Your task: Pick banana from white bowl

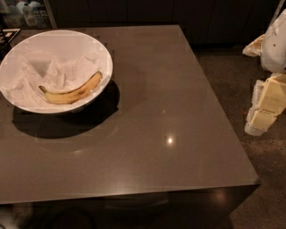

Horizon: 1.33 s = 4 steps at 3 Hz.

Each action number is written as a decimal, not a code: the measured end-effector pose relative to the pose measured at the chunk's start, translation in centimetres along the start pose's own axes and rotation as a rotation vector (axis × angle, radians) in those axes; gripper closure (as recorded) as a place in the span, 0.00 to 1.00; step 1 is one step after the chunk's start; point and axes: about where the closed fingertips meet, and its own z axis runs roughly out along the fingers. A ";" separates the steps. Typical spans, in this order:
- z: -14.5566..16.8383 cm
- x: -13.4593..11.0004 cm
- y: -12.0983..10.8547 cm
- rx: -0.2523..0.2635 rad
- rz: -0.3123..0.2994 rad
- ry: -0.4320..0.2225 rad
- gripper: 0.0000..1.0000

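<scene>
The banana [71, 93] is yellow with brown speckles and lies curved inside the white bowl [18, 53], on crumpled white paper, towards the bowl's near side. The bowl stands on the far left part of the dark table. My gripper [264, 107] hangs at the right edge of the view, beyond the table's right side and over the floor, far from the bowl and the banana. It holds nothing that I can see.
The dark grey table [170, 134] spreads from the bowl to its right edge and front edge. Dark speckled floor [228, 76] lies to the right of it. Dark cabinets run along the back. Some items sit on a shelf at the top left [22, 13].
</scene>
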 end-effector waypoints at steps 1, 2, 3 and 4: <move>0.0 0.0 0.0 0.000 0.000 0.000 0.00; -0.3 -0.4 -0.3 0.006 0.002 0.016 0.00; -0.6 -1.7 -1.4 -0.007 -0.009 0.048 0.00; -0.6 -3.7 -2.5 -0.026 -0.065 0.070 0.00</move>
